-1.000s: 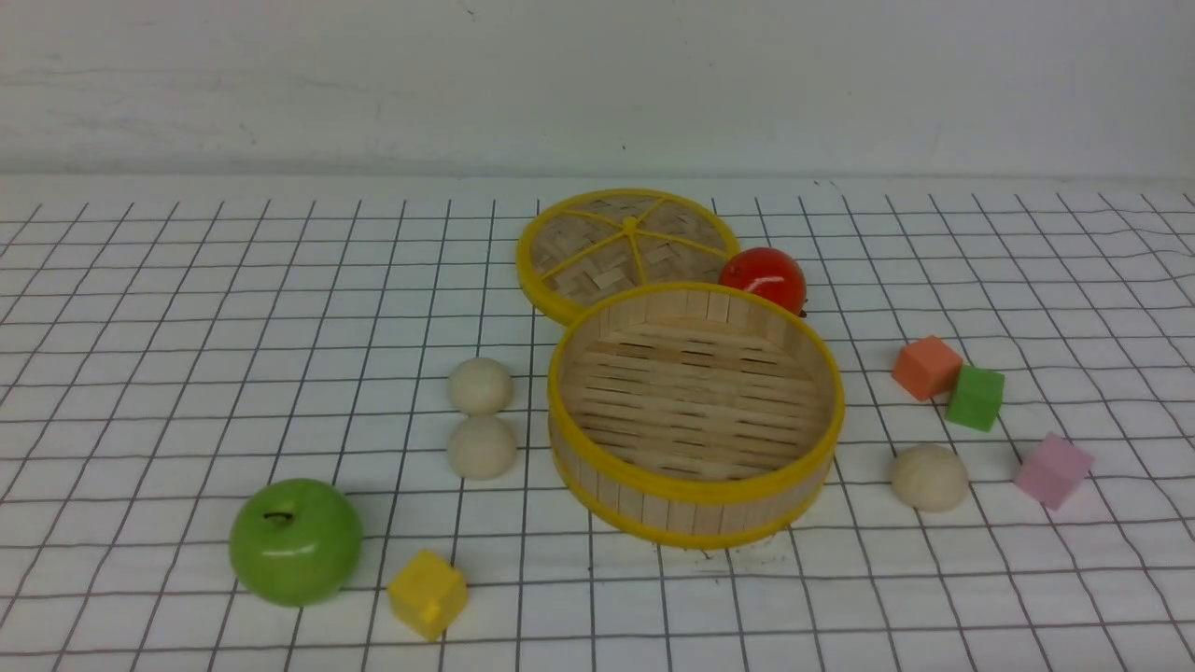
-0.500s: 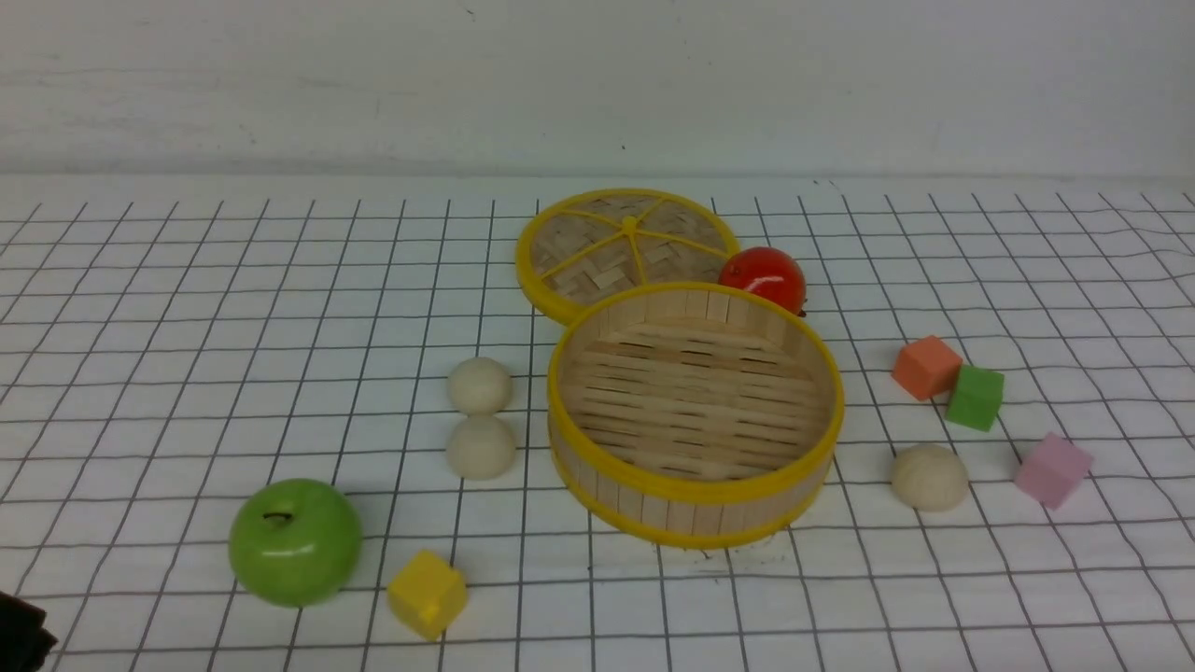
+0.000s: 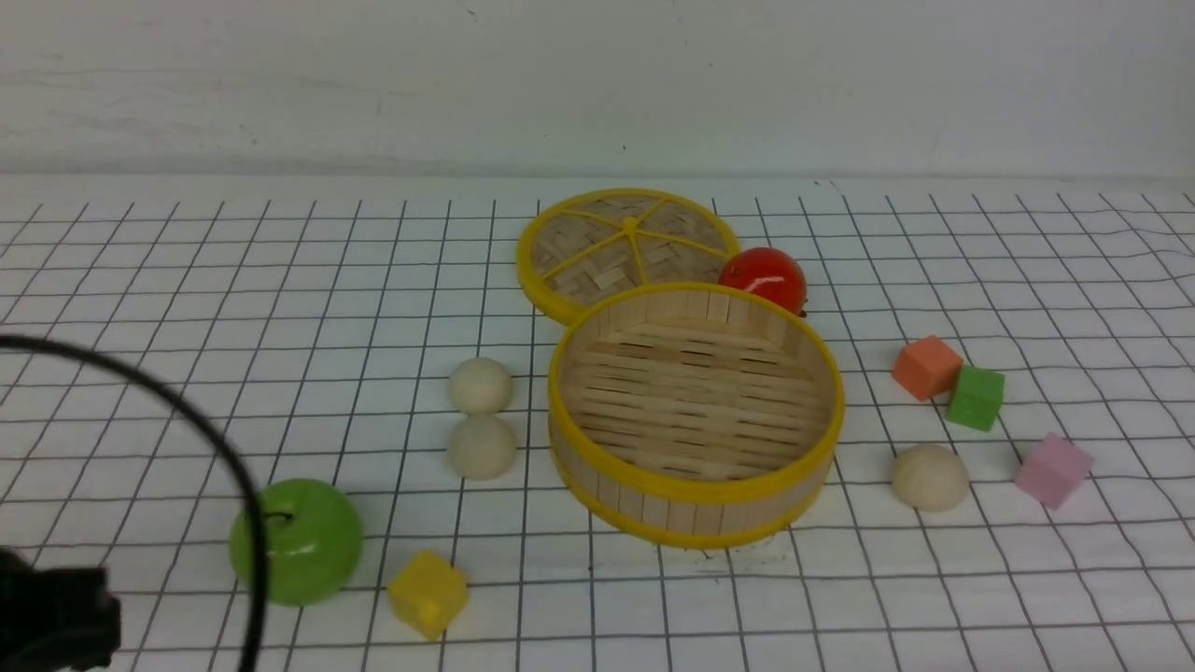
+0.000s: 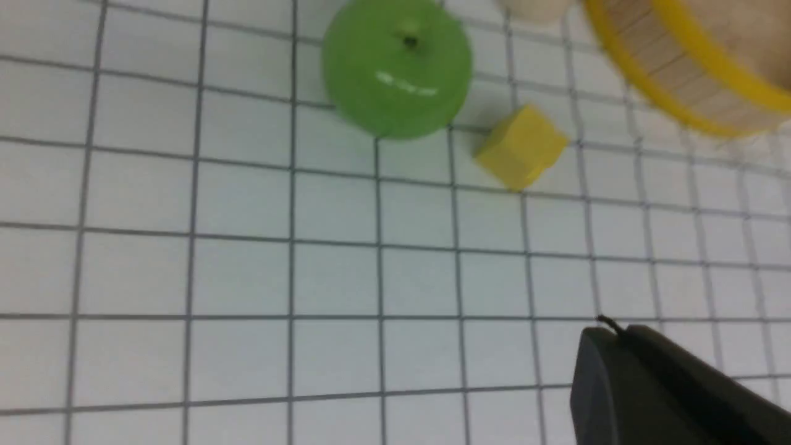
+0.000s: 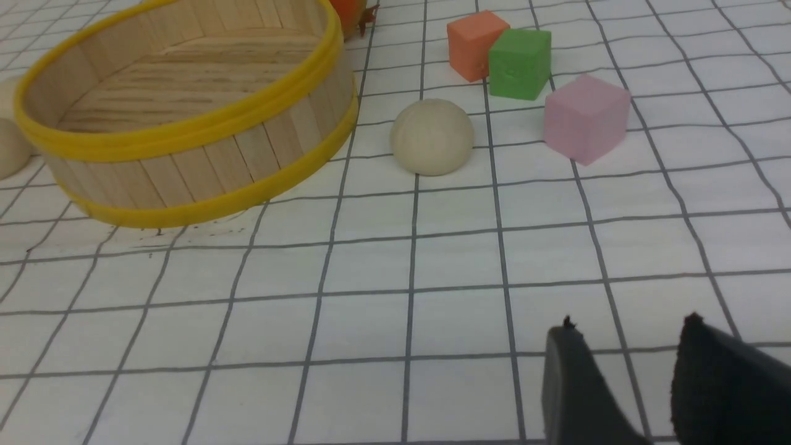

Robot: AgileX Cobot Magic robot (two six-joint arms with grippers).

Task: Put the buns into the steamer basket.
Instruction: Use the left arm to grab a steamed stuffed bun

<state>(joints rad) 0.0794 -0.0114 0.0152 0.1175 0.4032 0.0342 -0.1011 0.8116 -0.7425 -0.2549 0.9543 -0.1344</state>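
Buns [image 3: 930,477] cream-white, matte, round; left gripper [image 4: 612,337] pressed together, right gripper [image 5: 630,324] spread.

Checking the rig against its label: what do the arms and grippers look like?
The left gripper is black with a rounded tip and a thin wire end. The right gripper has two black wedge-shaped fingers. The front view shows a thin black cable looping over a black left-arm block. No markings visible.

I see the steamer basket [image 3: 691,511] as pale wooden slats bound by smooth yellow rims. The buns [image 3: 481,446] look matt and smooth. The green apple [image 3: 313,546] and red fruit [image 3: 764,277] shine glossy. The surface [image 3: 934,607] wears a slightly wrinkled, matt gridded sheet.
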